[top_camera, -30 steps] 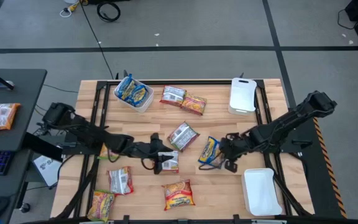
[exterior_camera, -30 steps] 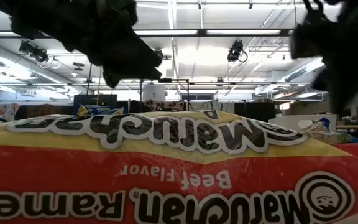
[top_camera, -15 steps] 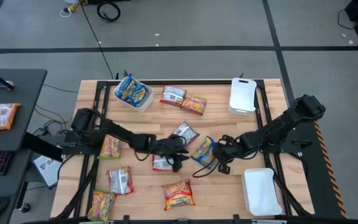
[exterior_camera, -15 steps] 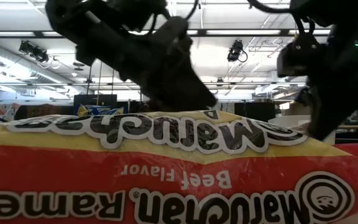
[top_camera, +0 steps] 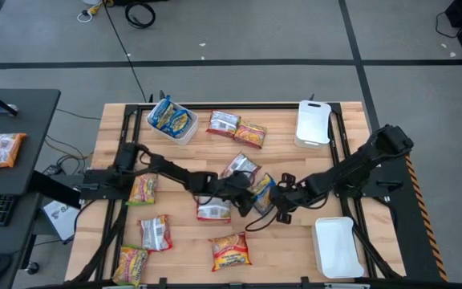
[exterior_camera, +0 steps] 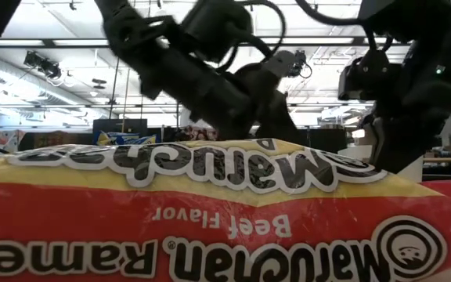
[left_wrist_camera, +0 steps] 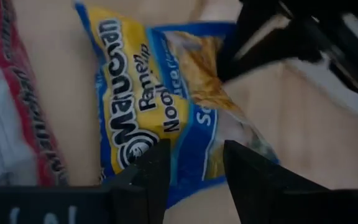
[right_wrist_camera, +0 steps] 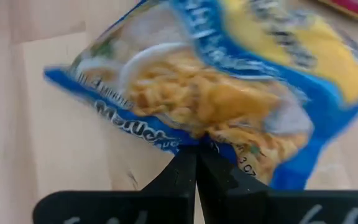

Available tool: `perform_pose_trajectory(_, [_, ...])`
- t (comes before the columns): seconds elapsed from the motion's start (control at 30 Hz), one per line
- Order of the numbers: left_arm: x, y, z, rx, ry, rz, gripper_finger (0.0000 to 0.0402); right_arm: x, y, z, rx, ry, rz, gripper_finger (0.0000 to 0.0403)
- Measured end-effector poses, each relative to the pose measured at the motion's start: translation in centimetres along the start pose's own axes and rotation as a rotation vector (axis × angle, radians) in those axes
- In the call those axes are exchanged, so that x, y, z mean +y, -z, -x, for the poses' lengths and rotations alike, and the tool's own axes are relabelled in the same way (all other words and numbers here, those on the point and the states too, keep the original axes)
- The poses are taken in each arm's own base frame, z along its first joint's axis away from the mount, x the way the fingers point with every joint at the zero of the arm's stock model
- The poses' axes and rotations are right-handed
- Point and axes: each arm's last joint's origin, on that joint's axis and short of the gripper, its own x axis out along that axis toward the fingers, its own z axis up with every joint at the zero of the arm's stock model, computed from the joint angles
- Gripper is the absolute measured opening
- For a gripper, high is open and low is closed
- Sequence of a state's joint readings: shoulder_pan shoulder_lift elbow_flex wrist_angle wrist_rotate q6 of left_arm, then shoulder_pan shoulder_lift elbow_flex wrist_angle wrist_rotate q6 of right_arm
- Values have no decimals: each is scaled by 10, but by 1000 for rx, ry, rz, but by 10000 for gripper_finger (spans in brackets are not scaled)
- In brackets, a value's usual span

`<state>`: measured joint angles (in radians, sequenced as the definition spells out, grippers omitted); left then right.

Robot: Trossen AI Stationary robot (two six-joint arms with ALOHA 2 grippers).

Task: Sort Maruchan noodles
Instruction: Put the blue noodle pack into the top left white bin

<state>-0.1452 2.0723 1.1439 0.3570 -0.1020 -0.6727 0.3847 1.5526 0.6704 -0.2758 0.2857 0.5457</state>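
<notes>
A blue-yellow Maruchan packet (top_camera: 261, 193) is at the table's middle, between both grippers. My right gripper (right_wrist_camera: 196, 154) comes from the table's right and is shut on it. My left gripper (left_wrist_camera: 196, 149) reaches in from the left and is open. Its two fingers stand at the packet's other end (left_wrist_camera: 185, 163). Other noodle packets lie flat on the table: silver-white ones (top_camera: 213, 210) (top_camera: 156, 233) (top_camera: 240, 167), yellow-green ones (top_camera: 143, 189) (top_camera: 131, 263) and orange-red ones (top_camera: 231, 250). My right gripper pinches the blue-yellow packet's edge (right_wrist_camera: 219, 144), on the side toward the table's right, between its two shut fingers. The fingers slant down from the right. Whether the packet is lifted clear does not show. I cannot tell whether my left gripper touches the packet.
A white tray (top_camera: 184, 131) at the far left holds blue-yellow packets. Two more packets (top_camera: 223, 122) (top_camera: 249, 134) lie at the far middle. Plain white trays stand at the far right (top_camera: 313, 122) and near right (top_camera: 335, 245). A red beef packet (exterior_camera: 225, 227) fills the low view.
My left gripper has travelled toward the table's right, away from the silver-white packet, and has sunk to the blue-yellow packet's left end. My right gripper has dropped lower and shifted slightly left, still shut on the blue-yellow packet.
</notes>
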Motion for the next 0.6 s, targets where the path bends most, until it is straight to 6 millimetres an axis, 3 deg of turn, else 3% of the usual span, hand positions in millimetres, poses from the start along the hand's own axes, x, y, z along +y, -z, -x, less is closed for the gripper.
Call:
perform_pose_trajectory(0.2, [-9, -22, -4, 90, -159, -125, 151, 5, 3, -9, 14, -1, 15, 12])
perform_pose_trajectory(0.37, [-19, -52, 5, 213, -112, -156, 151, 7, 7, -1, 24, -15, 36, 13])
perform_pose_trajectory(0.47, [-16, -72, 11, 256, -104, -186, 151, 8, 8, 2, 34, -24, 61, 12])
perform_pose_trajectory(0.6, [7, -95, 5, 182, -52, -143, 151, 12, 11, 2, 38, -28, 93, 13])
